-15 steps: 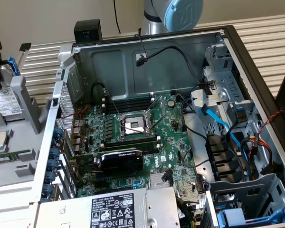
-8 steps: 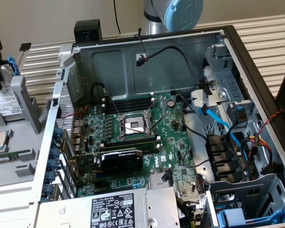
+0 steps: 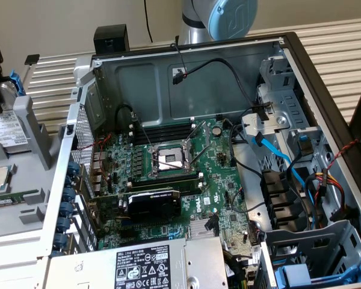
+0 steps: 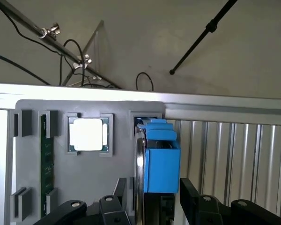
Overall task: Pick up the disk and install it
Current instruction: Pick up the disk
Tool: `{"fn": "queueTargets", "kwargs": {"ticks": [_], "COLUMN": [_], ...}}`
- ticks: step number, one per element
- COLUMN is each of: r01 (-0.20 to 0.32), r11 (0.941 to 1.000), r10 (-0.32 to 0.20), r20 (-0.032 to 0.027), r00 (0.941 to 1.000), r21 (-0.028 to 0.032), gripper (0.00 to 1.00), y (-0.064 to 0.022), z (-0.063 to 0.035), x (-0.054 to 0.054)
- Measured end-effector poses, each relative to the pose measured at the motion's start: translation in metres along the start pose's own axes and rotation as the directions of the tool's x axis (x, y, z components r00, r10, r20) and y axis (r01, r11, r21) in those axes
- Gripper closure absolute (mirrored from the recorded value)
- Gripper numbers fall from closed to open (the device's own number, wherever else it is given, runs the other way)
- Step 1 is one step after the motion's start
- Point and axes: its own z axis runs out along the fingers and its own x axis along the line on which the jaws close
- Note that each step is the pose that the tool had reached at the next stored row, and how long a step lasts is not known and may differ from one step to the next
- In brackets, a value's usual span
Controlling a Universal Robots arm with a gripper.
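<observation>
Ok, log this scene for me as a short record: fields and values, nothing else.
disk: on edge in a slot of the grey holder, blue frame showing, not yet in the case
gripper: right at the disk
processor chip: in its own pocket of the holder, beside the disk
computer case: open, motherboard exposed
power supply: in the case, black-and-white label showing

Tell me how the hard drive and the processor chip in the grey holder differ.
The hard drive stands on edge in the grey holder; the processor chip lies flat in it, broad face showing. The hard drive is clipped in a blue frame; the processor chip is bare. The hard drive is much the larger. Both are silver metal and sit in the same holder.
</observation>
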Motion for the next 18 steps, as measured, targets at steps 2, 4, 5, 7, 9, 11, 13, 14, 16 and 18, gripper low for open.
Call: {"fn": "queueTargets", "kwargs": {"ticks": [2,4,5,7,9,11,13,14,16,18], "r01": [-0.001,-0.001,-0.002,-0.002,-0.002,-0.002,-0.002,-0.002,-0.002,-0.002], "r11": [1.0000,1.0000,0.9999,0.9998,0.9998,0.9998,0.9998,0.9998,0.9997,0.9997], "r10": [0.001,0.001,0.002,0.002,0.002,0.002,0.002,0.002,0.002,0.002], "r20": [0.0015,0.0019,0.0020,0.0023,0.0023,0.0024,0.0023,0.0024,0.0023,0.0023], "r00": [1.0000,1.0000,1.0000,1.0000,1.0000,1.0000,1.0000,1.0000,1.0000,1.0000], "r21": [-0.0031,-0.0083,-0.0121,-0.0199,-0.0221,-0.0222,-0.0223,-0.0222,-0.0224,-0.0225], "gripper": [0.43,0.43,0.43,0.43,0.43,0.45,0.52,0.58,0.63,0.63], "y": [-0.0008,-0.0014,-0.0015,-0.0016,-0.0016,-0.0016,-0.0017,-0.0017,-0.0017,-0.0017], "z": [0.0004,0.0010,0.0011,0.0012,0.0013,0.0013,0.0014,0.0014,0.0014,0.0015], "x": [0.0000,0.0000,0.0001,0.0001,0.0001,0.0001,0.0001,0.0001,0.0001,0.0001]}}
